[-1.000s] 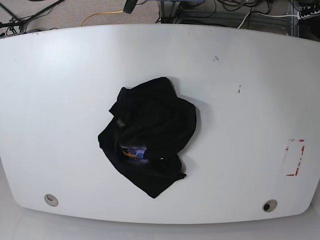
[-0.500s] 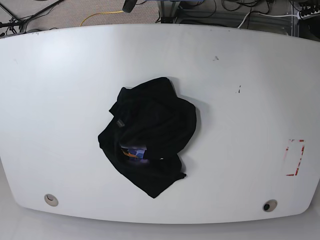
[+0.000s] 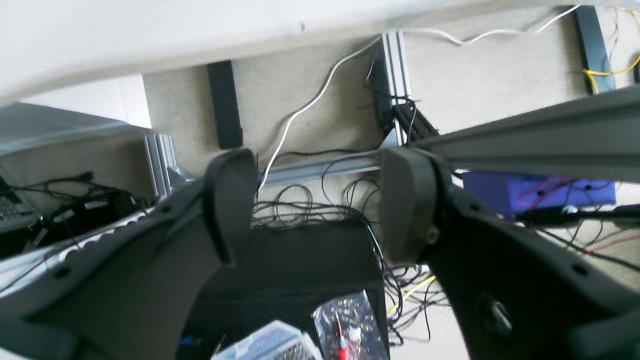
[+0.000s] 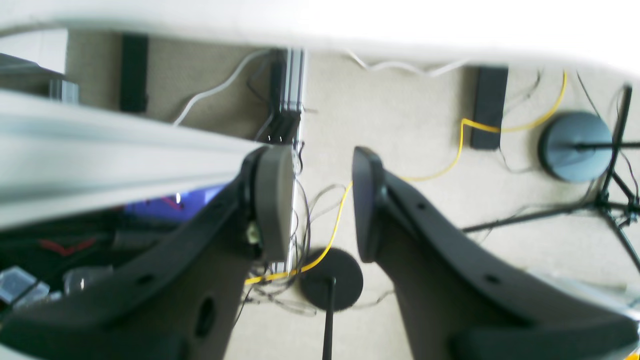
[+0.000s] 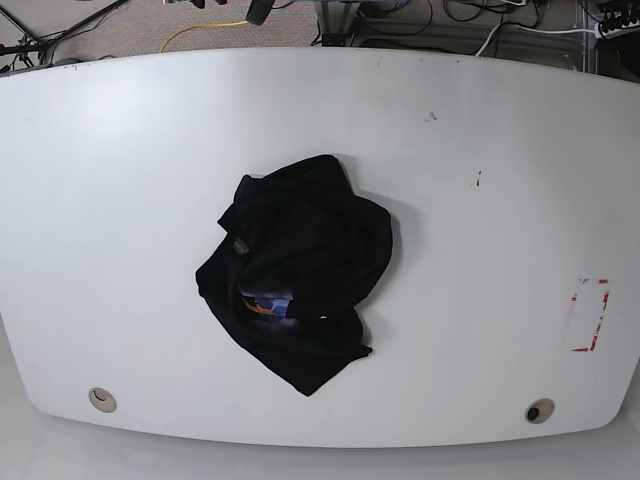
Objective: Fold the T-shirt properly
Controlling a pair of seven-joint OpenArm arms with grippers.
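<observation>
1. The T-shirt [image 5: 300, 270] lies crumpled in a dark heap near the middle of the white desk [image 5: 480, 200], a little toward the near edge and left of centre in the base view.
2. It is bunched and folded over itself, with no sleeve or hem laid out flat; a small coloured printed patch [image 5: 267, 305] of blue, purple and orange shows in a gap on its lower left part.
3. Both arms just show at the top edge of the base view, and nothing touches the shirt.
4. The left end effector [image 3: 320, 200] is seen from its wrist camera with its two dark fingers [image 3: 232, 200] spread well apart; nothing sits between them.
5. Behind it are the carpeted floor [image 3: 475, 90], a white cable [image 3: 310, 105], tangled black wires and a metal frame rail; the pale underside or edge of the desk crosses the top of that view.
6. The right end effector [image 4: 322, 205] has its fingers [image 4: 272, 200] set closer together, with a narrow clear gap between them, and it grips nothing.
7. Below it are the floor, a yellow cable [image 4: 450, 165] and round black stand bases [image 4: 575, 145].
8. A red-marked rectangle [image 5: 590, 315] sits on the desk near the right edge, well apart from the shirt.
</observation>
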